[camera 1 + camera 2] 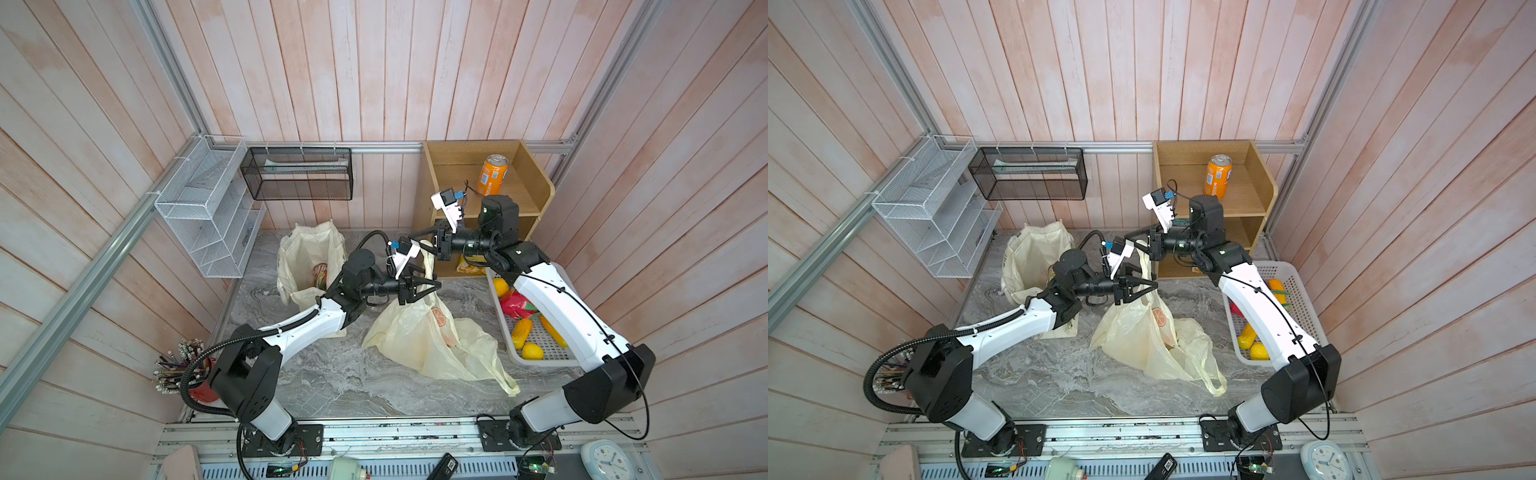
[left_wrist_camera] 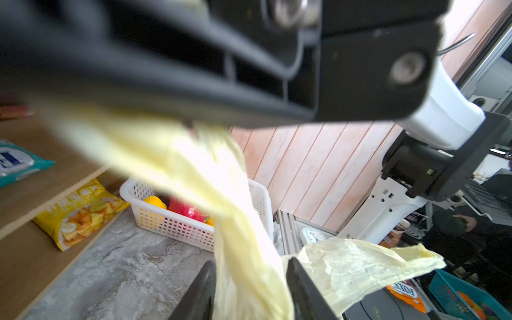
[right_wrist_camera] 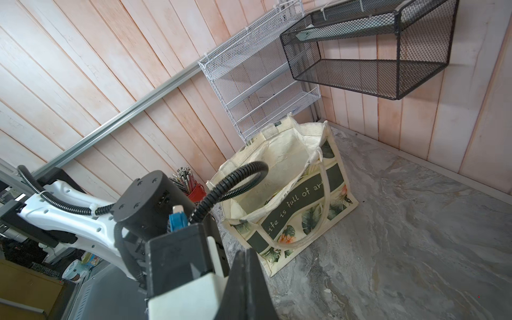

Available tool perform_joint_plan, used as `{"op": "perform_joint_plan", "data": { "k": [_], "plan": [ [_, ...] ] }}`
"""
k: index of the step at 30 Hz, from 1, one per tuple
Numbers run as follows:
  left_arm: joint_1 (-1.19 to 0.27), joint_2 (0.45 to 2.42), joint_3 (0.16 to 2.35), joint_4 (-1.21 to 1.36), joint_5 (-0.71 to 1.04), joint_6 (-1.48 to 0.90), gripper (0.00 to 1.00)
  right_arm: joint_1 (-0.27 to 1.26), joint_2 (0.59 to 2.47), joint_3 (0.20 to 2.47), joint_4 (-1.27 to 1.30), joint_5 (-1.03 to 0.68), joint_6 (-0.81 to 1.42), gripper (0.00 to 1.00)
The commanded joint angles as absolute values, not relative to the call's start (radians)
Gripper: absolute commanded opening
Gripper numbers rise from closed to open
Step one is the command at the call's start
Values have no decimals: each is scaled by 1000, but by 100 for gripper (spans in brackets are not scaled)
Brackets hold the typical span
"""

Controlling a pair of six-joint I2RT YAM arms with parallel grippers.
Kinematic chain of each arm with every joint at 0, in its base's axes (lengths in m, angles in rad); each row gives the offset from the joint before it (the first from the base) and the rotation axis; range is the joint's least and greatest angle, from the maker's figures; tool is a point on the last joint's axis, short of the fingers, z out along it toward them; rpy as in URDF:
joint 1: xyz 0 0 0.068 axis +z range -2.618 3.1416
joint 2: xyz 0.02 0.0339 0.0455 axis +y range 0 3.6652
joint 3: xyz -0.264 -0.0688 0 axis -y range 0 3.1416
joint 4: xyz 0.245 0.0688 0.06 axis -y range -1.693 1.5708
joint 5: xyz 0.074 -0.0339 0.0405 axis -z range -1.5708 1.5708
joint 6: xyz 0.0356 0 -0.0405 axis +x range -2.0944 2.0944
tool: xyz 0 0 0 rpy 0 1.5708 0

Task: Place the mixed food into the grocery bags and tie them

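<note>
Place: a robot lab cell dressed as a home pantry corner.
Walls: pale pink plank walls fixed to a bare aluminium frame.
Rig: left arm and right arm bolted to a slotted base rail, with an exposed circuit board beside it.
Dressing: marble-look counter, white wire rack, black mesh basket, wooden shelf unit holding an orange can, canvas tote, plastic carrier.

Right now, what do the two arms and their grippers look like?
The left arm and right arm have white shells with black joint housings. The left gripper and right gripper are black with tapering fingers. A corrugated black conduit follows the left arm; a thin black cable the right.
</note>
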State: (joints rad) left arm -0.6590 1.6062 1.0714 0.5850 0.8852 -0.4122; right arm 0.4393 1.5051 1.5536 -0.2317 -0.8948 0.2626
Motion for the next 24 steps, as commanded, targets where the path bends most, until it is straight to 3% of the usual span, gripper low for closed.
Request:
{"op": "perform_joint_plan", "data": {
  "k": [1, 5, 8, 14, 15, 17, 18, 24],
  "plan": [
    [-653, 1623, 1004, 724, 908, -494, 43, 439, 1494, 1563, -202, -899, 268, 0],
    [-652, 1619, 947, 768, 883, -518, 42, 438, 1494, 1560, -200, -893, 269, 0],
    [-653, 1616, 939, 774, 865, -526, 36, 437, 1494, 1555, -198, -893, 274, 0],
    [-655, 1627, 942, 784, 810, -563, 5, 436, 1484, 1548, -206, -856, 284, 3],
    [-654, 1622, 934, 783, 774, -577, 0, 434, 1478, 1555, -225, -826, 283, 17],
    [-655, 1603, 909, 782, 695, -593, 0, 430, 1457, 1568, -271, -760, 289, 42],
    [-655, 1591, 900, 770, 649, -599, 0, 427, 1442, 1571, -302, -720, 293, 49],
    [-635, 1553, 909, 582, 369, -601, 0, 421, 1240, 1456, -420, -416, 340, 63]
  ]
}}
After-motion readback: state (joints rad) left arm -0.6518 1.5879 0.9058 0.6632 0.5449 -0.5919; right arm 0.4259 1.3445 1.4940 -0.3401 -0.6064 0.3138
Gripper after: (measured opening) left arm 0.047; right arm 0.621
